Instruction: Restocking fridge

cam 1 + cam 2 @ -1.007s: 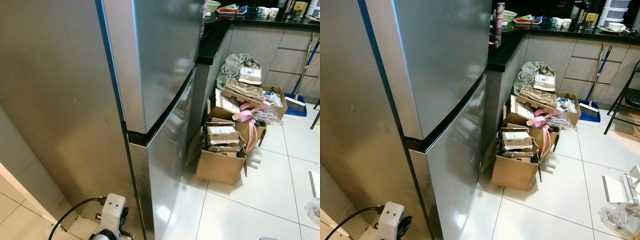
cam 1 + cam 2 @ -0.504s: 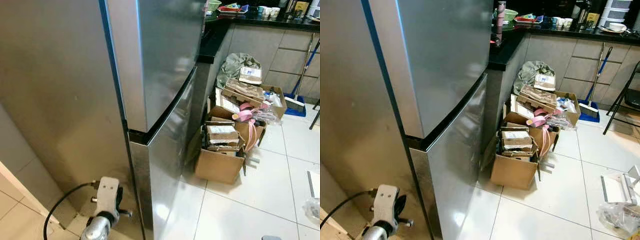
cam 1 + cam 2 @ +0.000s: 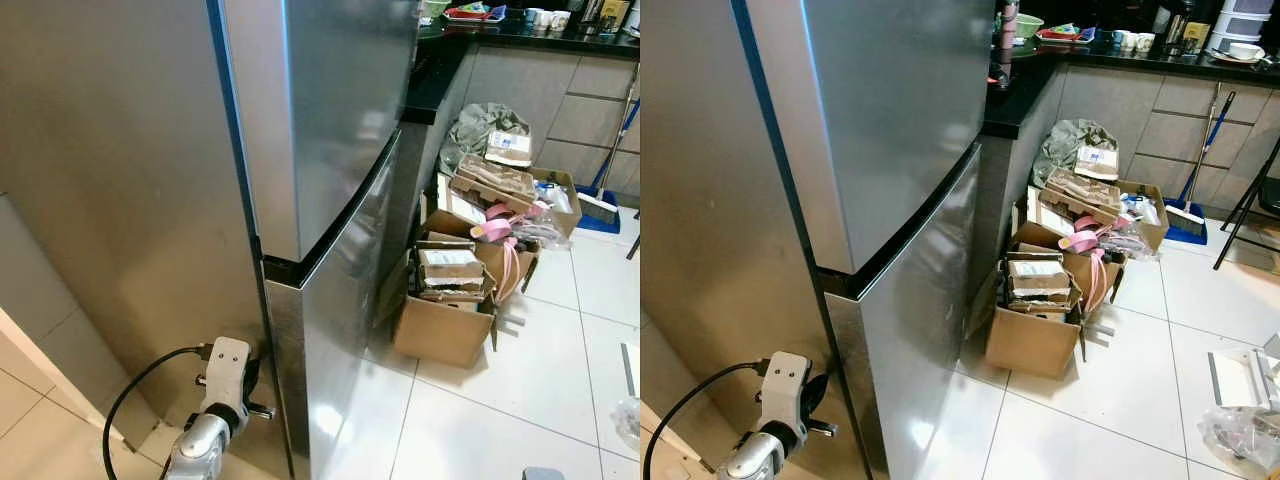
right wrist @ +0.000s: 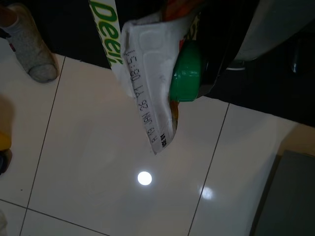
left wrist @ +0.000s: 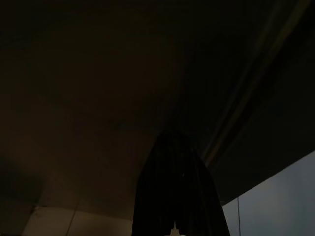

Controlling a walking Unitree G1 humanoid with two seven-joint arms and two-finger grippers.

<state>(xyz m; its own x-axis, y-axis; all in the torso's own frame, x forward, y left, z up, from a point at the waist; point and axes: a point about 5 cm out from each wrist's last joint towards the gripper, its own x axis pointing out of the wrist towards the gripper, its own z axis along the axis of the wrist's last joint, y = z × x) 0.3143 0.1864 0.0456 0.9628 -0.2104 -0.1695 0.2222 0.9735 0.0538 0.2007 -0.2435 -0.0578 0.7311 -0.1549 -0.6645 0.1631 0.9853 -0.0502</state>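
The tall stainless-steel two-door fridge (image 3: 320,150) stands with both doors closed, a dark seam running between the upper and lower door. The left gripper (image 3: 250,385) is low down beside the fridge's lower door, by the seam between door and fridge body, on a silver arm with a black cable looping behind it; whether its fingers are wide or narrow cannot be told, and the left wrist view is very dark, with just one black fingertip (image 5: 174,187) against the fridge's side.

In the right wrist view, the right gripper (image 4: 197,59) holds a white plastic pouch with green lettering and a printed date (image 4: 147,98), which has a green screw cap (image 4: 186,73), over the white tiled floor (image 4: 98,162). A person's foot in a grey sock (image 4: 29,44) stands on that floor nearby.

Beyond the fridge, on the far side from the left gripper, open brown cardboard boxes (image 3: 450,300) filled with packets and pink items sit on the floor against a black-topped surface (image 3: 440,60). A blue broom (image 3: 1190,210) leans farther along.
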